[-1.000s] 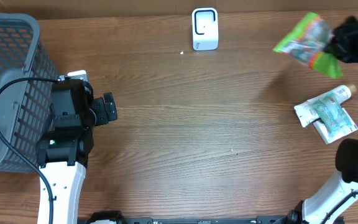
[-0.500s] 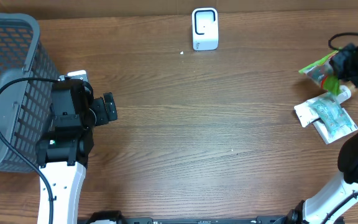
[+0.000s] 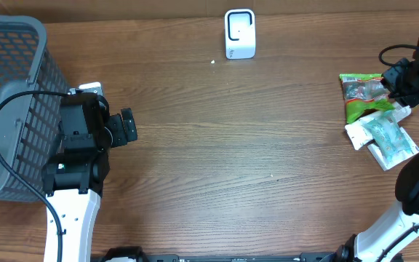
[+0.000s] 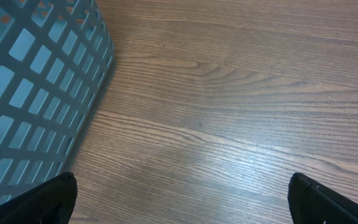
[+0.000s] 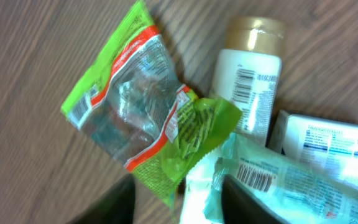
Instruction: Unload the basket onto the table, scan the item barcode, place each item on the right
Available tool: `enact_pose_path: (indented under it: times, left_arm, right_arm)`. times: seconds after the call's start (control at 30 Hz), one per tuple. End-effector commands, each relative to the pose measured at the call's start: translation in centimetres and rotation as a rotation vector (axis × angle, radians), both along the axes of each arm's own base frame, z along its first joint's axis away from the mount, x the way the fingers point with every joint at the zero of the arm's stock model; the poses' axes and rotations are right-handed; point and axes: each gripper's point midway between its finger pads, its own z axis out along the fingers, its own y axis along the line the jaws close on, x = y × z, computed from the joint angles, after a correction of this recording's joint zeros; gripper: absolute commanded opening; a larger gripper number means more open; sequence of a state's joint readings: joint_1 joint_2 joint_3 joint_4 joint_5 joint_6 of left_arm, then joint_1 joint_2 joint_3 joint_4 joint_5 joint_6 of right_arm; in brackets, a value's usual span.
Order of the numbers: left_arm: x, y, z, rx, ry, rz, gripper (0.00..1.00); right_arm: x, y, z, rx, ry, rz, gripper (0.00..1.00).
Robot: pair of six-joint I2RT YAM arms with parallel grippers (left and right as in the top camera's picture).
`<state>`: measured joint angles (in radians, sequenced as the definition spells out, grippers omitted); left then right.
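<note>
Right pincer [image 5: 176,208] is spread and pinching nothing. The green packet [image 5: 148,130] lies on the counter [image 3: 209,160] at the right edge, touching the white bottle [image 5: 250,81] and teal pouch [image 5: 291,174]. Lift straight up so the fingers don't drag the pile. Scanner [image 3: 239,33] is well apart, top centre. Left pincer [image 4: 182,205] is spread, idle beside the basket [image 3: 6,109].

Both grippers are shown with jaws parted.
The left gripper [image 3: 127,125] is spread fully wide; the right gripper [image 5: 179,202] is held partly apart.
</note>
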<state>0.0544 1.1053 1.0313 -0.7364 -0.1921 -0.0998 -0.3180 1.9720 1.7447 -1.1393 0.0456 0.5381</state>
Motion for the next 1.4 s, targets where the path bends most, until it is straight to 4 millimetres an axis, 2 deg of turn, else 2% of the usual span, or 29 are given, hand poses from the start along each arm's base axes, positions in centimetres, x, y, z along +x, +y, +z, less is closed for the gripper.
enact_pose_path:
  times: [0.0, 0.03, 0.1, 0.2, 0.3, 0.47, 0.73, 0.8, 0.9, 1.0, 1.17, 1.37]
  left_arm:
    - [0.0, 0.3, 0.4, 0.017, -0.008, 0.000, 1.00]
    - [0.0, 0.3, 0.4, 0.017, -0.008, 0.000, 1.00]
    - [0.0, 0.3, 0.4, 0.017, -0.008, 0.000, 1.00]
    - [0.0, 0.3, 0.4, 0.017, -0.008, 0.000, 1.00]
    - [0.0, 0.3, 0.4, 0.017, -0.008, 0.000, 1.00]
    - [0.0, 0.3, 0.4, 0.017, -0.008, 0.000, 1.00]
    - [0.0, 0.3, 0.4, 0.017, -0.008, 0.000, 1.00]
    - [0.0, 0.3, 0.4, 0.017, -0.008, 0.000, 1.00]
    - [0.0, 0.3, 0.4, 0.017, -0.008, 0.000, 1.00]
    - [0.0, 0.3, 0.4, 0.017, -0.008, 0.000, 1.00]
    - [0.0, 0.3, 0.4, 0.017, -0.008, 0.000, 1.00]
    - [0.0, 0.3, 0.4, 0.017, -0.008, 0.000, 1.00]
  right_arm:
    - [1.2, 1.2, 3.1, 0.021, -0.092, 0.117, 0.60]
    - [1.3, 1.6, 3.7, 0.037, -0.105, 0.141, 0.65]
    - [1.4, 2.4, 5.0, 0.064, -0.129, 0.193, 0.69]
    - [1.4, 4.9, 8.0, 0.137, -0.198, 0.339, 0.69]
    - [0.4, 6.9, 10.8, 0.171, -0.237, 0.427, 0.69]
    - [-2.9, 10.6, 15.4, 0.161, -0.263, 0.517, 0.69]
    - [-9.4, 18.1, 21.2, 0.129, -0.345, 0.748, 0.71]
    - [-10.7, 19.4, 22.4, 0.120, -0.376, 0.795, 0.72]
    - [-12.5, 20.5, 23.8, 0.104, -0.419, 0.837, 0.74]
    - [-14.1, 20.8, 24.7, 0.099, -0.441, 0.849, 0.74]
    - [-16.4, 20.7, 25.3, 0.099, -0.440, 0.850, 0.74]
    - [-18.1, 20.6, 25.7, 0.092, -0.446, 0.857, 0.75]
